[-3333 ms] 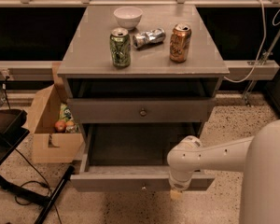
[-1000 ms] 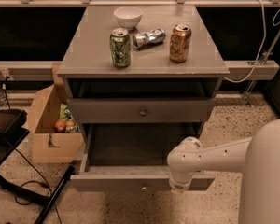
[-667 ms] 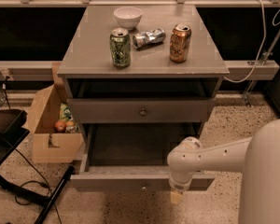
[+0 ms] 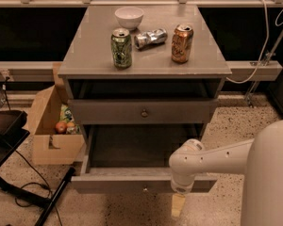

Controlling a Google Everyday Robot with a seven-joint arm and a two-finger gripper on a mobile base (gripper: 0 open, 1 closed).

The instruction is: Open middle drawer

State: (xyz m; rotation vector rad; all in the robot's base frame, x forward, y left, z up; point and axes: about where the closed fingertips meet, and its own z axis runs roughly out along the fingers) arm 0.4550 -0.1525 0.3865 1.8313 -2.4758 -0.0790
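Well, end effector (image 4: 178,205) just in front of pulled-out middle drawer (image 4: 108,183), open/shut: can't tell.

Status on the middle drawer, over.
Hand low, just in front of the middle drawer, right of its knob. Drawer pulled well out. Cardboard box at its left, not blocking.

The Everyday Robot's arm (image 4: 212,157) is smooth, glossy white: 1 broad rounded shell at the frame's right, 1 slim tubular link, and 1 bulbous joint capping a short cylindrical wrist with a darker ring. Its pale cream gripper (image 4: 178,207) hangs beneath that wrist, low over the speckled floor (image 4: 127,213).
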